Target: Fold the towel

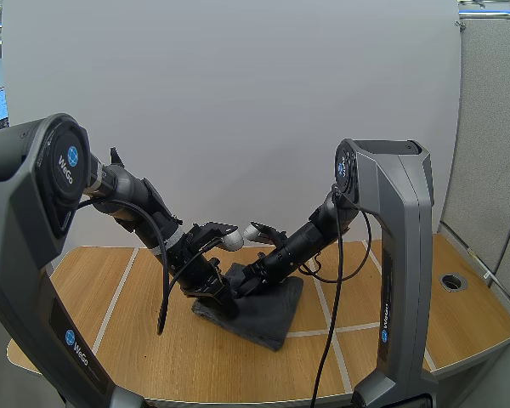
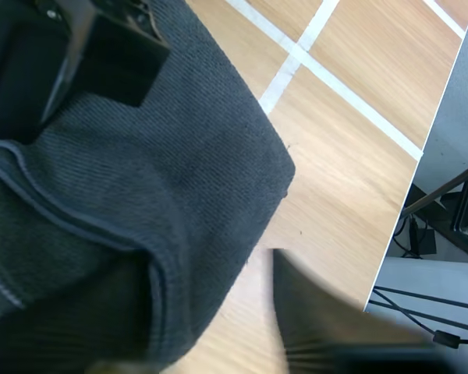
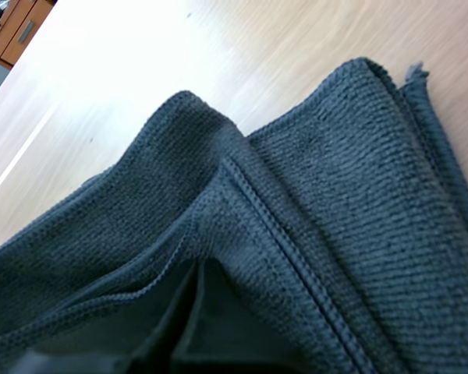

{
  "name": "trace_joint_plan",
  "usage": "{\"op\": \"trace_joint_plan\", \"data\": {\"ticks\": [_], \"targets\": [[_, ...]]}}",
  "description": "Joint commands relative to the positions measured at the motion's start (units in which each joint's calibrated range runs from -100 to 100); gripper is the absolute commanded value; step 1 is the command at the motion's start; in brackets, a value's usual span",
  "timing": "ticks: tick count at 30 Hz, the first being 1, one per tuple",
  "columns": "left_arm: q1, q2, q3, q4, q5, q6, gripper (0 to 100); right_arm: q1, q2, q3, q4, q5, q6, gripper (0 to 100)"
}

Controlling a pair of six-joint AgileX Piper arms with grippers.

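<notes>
A dark grey towel (image 1: 259,313) lies bunched in folds on the middle of the wooden table (image 1: 110,340). Both arms reach down to its left end. My left gripper (image 1: 218,293) is at the towel's near-left edge. In the left wrist view one finger (image 2: 320,319) stands apart from the towel (image 2: 164,179), bare wood between them, and cloth covers the other finger. My right gripper (image 1: 241,280) presses in beside it and shows as a black block (image 2: 101,54) on the cloth. In the right wrist view the towel's hem (image 3: 257,202) rises in a fold to my dark fingers (image 3: 218,335), which pinch it.
White tape lines (image 1: 323,297) cross the tabletop. A round cable hole (image 1: 452,281) sits at the far right of the table. The table's near edge runs close to the towel's corner, with a drop to the floor beyond it.
</notes>
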State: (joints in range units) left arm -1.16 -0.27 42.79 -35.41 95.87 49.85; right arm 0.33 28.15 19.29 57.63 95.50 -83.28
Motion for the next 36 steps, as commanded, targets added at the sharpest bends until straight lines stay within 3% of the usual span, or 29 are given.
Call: {"op": "trace_joint_plan", "data": {"ticks": [1, 17, 23, 31, 36], "targets": [[0.03, 0.00, -0.27, -0.49, 0.10, -0.95, 100, -0.16, 1.18, -0.41, -1.78, -15.67, -0.21, 0], [0.03, 0.00, -0.27, 1.42, 0.11, -2.36, 100, -5.86, 1.18, -4.29, -1.13, -17.62, 0.89, 0], [0.03, 0.00, -0.27, 0.90, 0.13, -2.36, 100, -9.19, 1.18, -4.29, -1.83, -8.47, 1.12, 0], [0.03, 0.00, -0.27, 0.58, 0.13, -2.36, 100, -9.30, -3.75, -4.29, 1.20, -3.22, -0.34, 0], [0.03, 0.00, -0.27, 0.46, 3.31, -3.11, 100, -9.86, -9.33, -4.29, -1.85, -4.68, 0.88, 0]]}}
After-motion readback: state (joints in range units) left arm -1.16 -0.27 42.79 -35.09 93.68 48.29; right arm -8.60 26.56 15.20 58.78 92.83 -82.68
